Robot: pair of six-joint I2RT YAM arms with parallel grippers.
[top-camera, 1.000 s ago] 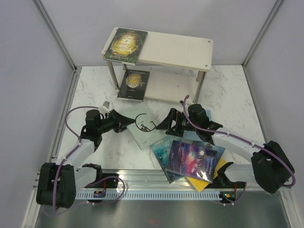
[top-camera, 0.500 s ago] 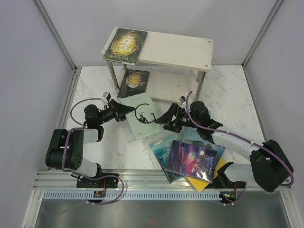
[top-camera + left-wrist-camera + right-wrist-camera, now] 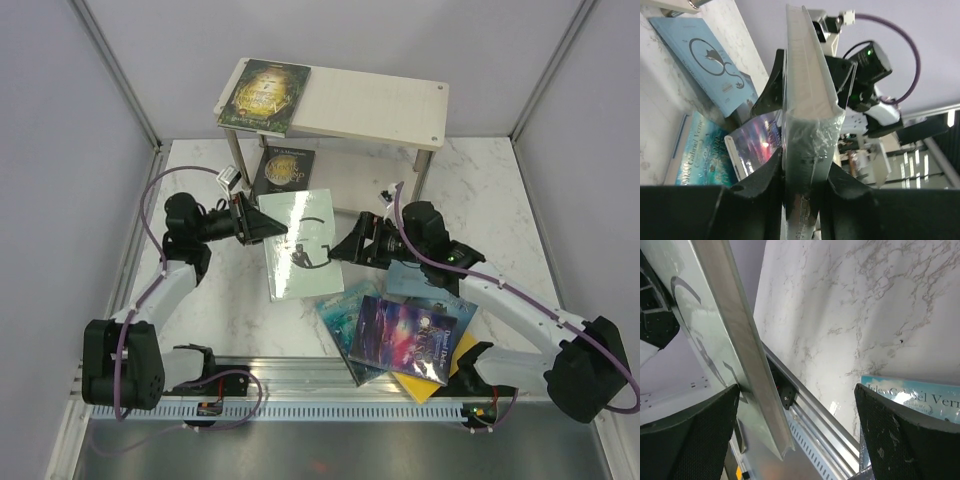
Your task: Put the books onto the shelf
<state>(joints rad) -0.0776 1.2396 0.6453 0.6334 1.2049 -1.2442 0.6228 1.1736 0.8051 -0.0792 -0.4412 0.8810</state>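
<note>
My left gripper [image 3: 268,225] is shut on the left edge of a pale book with a black swirl [image 3: 300,250], held tilted above the table in front of the shelf [image 3: 380,108]. In the left wrist view the book [image 3: 807,95] stands edge-on between the fingers [image 3: 760,185]. My right gripper [image 3: 340,250] is open at the book's right edge; that edge [image 3: 735,340] runs close to its left finger [image 3: 690,440]. A green-gold book [image 3: 265,95] lies on the shelf's top board. On the lower board lies a black book [image 3: 283,170].
More books lie in a loose pile at the front right: a galaxy one [image 3: 410,335], a teal one [image 3: 340,320], a yellow one [image 3: 440,380] and a pale blue one [image 3: 420,285] under my right arm. The shelf's right half is bare.
My left gripper has lifted the pale swirl book off the table and carried it up and slightly toward the shelf. The right gripper moved along beside it, still open.
</note>
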